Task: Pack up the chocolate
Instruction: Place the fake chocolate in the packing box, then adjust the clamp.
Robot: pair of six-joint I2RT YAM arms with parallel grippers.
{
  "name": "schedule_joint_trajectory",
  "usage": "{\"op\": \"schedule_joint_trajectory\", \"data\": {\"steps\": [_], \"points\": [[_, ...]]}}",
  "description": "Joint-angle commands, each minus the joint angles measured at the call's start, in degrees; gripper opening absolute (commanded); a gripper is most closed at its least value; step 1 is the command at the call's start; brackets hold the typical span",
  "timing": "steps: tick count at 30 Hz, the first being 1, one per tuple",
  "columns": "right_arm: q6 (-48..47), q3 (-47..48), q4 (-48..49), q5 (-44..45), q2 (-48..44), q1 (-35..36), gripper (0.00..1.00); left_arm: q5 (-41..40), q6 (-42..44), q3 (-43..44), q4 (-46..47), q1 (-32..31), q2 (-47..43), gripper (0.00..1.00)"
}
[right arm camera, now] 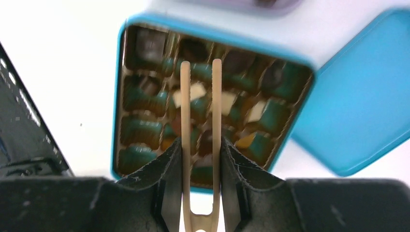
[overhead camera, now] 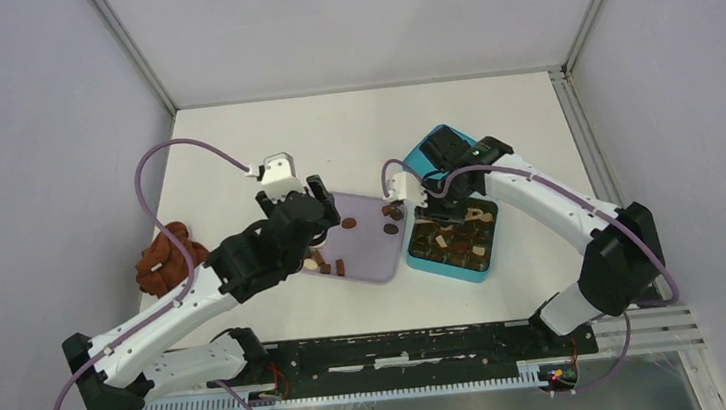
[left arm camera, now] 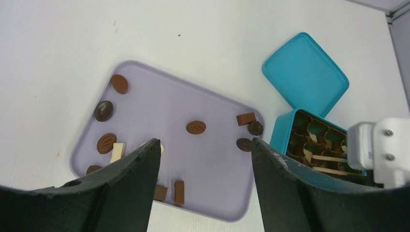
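No text, label, brand, number or sign could be read in any view. One oval chocolate (left arm camera: 196,127) on the tray (left arm camera: 212,159) bore faint raised lines, too small to make out as letters. The box (left arm camera: 280,133) and its lid (left arm camera: 304,72) showed only plain teal surfaces.

Chocolate (right arm camera: 196,91) in box (right arm camera: 116,121) blurred; lid (right arm camera: 358,96) cut off right; left arm (overhead camera: 244,262) overlaps tray (overhead camera: 367,237).
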Motion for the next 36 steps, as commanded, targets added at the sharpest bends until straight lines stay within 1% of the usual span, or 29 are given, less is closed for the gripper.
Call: {"op": "schedule_joint_trajectory", "data": {"steps": [1, 4, 7, 11, 15, 17, 19, 21, 24, 27, 32, 34, 36], "points": [[3.02, 9.92, 2.38, 0.46, 6.13, 3.96, 0.35, -2.78, -4.1, -0.02, -1.93, 0.08, -4.84, 0.75], [4.19, 15.88, 2.7, 1.37, 10.67, 6.74, 0.35, -3.07, -5.26, -0.05, -2.59, 0.13, -8.14, 0.75], [5.92, 19.92, 3.71, -0.09, 13.85, 7.77, 0.35, -2.24, -6.26, -0.8, -2.0, 0.11, -11.4, 0.75], [9.12, 23.44, 4.84, -3.66, 15.44, 7.66, 0.36, 3.01, -6.92, -4.32, 3.38, 0.12, -16.18, 0.74], [11.4, 25.44, 5.86, -8.02, 14.82, 6.73, 0.36, 7.16, -12.81, -12.06, 12.22, 0.14, -21.86, 0.76], [12.72, 26.32, 6.35, -11.45, 14.39, 5.44, 0.36, 7.93, -16.5, -16.9, 18.02, 0.13, -25.19, 0.81], [14.09, 26.5, 7.13, -15.15, 13.61, 3.93, 0.36, 8.79, -20.06, -21.84, 25.4, 0.18, -27.85, 0.86], [15.61, 26.1, 8.39, -20.16, 12.55, 2.51, 0.36, 9.93, -23.51, -26.78, 35.76, 0.18, -28.89, 0.88], [17.59, 25.7, 10.13, -24.59, 11.22, 1.46, 0.35, 11.63, -27.43, -31.18, 46.72, 0.25, -26.14, 0.89], [18.34, 26.0, 10.39, -27.28, 10.62, 1.31, 0.36, 12.75, -27.63, -29.7, 51.37, 0.3, -20.22, 0.89], [19.65, 24.77, 11.87, -30.06, 8.71, 1.09, 0.35, 12.95, -25.55, -20.78, 50.48, 0.92, -9.83, 0.9], [19.93, 24.6, 12.04, -31.15, 8.39, 1.01, 0.35, 12.58, -26.13, -17.43, 48.22, 1.16, -6.39, 0.86], [20.26, 24.51, 12.42, -31.79, 8.09, 0.93, 0.35, 11.63, -26.74, -14.8, 45.88, 1.25, -4.04, 0.8]]}}
